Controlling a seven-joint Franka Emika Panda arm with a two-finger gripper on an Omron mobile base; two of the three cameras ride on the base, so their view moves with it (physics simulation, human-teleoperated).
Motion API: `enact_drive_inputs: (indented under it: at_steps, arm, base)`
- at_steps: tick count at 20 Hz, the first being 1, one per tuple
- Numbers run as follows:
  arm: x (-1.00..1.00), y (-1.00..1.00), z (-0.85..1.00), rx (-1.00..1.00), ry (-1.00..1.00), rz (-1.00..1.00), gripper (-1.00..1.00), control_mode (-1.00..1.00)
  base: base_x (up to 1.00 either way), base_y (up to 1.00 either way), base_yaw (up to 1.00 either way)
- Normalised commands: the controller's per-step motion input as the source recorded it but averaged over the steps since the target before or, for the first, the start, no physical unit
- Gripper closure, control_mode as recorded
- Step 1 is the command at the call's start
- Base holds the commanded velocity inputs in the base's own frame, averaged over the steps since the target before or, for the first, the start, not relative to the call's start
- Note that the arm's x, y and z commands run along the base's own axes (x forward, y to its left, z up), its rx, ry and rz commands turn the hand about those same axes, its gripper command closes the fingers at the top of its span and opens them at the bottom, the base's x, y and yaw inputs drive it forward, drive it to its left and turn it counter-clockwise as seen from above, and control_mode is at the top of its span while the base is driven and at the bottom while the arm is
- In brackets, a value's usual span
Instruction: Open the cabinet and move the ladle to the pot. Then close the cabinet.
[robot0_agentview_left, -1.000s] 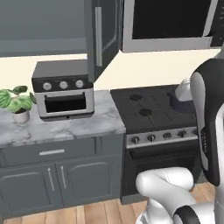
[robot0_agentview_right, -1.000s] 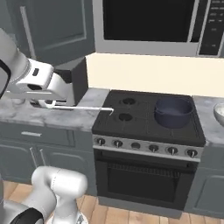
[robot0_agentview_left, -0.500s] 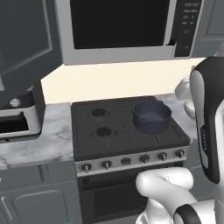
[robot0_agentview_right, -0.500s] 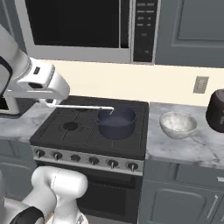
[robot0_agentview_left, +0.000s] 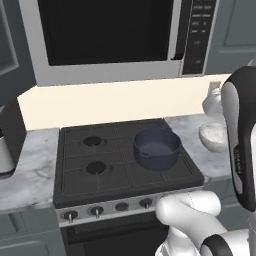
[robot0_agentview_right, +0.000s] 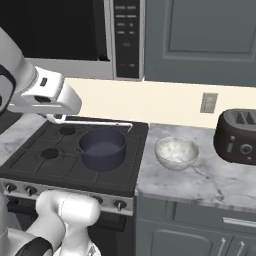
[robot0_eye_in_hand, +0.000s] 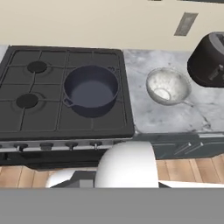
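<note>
I have the ladle (robot0_agentview_right: 95, 122) pinched close to its bowl end in the gripper (robot0_agentview_right: 56, 118), jaws pressed nearly together on it. It reaches out level from the hand, a thin pale rod over the back of the stove (robot0_agentview_right: 30, 159), its far tip just past the rim of the pot (robot0_agentview_right: 102, 148). I judge it light and stiff, but smooth and narrow, so a grip this close to the bowl end could let it twist or droop. The fingertips are hidden under the wrist housing, and the ladle's bowl shows as a big white round shape at the gripper. The pot sits on the front right burner. A speckled bowl (robot0_agentview_right: 175, 152) rests just beside the stove
</note>
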Motion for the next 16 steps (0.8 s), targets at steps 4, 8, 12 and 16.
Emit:
enact_drive_inputs:
  at_steps: [4, 8, 12, 16]
  arm:
    - [0.00, 0.00, 0.00, 0.00, 0.00, 0.00, 1.00, 1.00]
    - [0.00, 0.00, 0.00, 0.00, 0.00, 0.00, 1.00, 1.00]
    - [0.09, 0.00, -0.06, 0.05, 0.00, 0.01, 1.00, -1.00]
    - [0.18, -0.11, -0.44, 0.20, 0.00, 0.06, 1.00, -1.00]
  base:
    - [0.59, -0.01, 0.01]
    - [0.64, 0.00, 0.01]
    - [0.39, 0.00, 0.02]
    - [0.00, 0.00, 0.00]
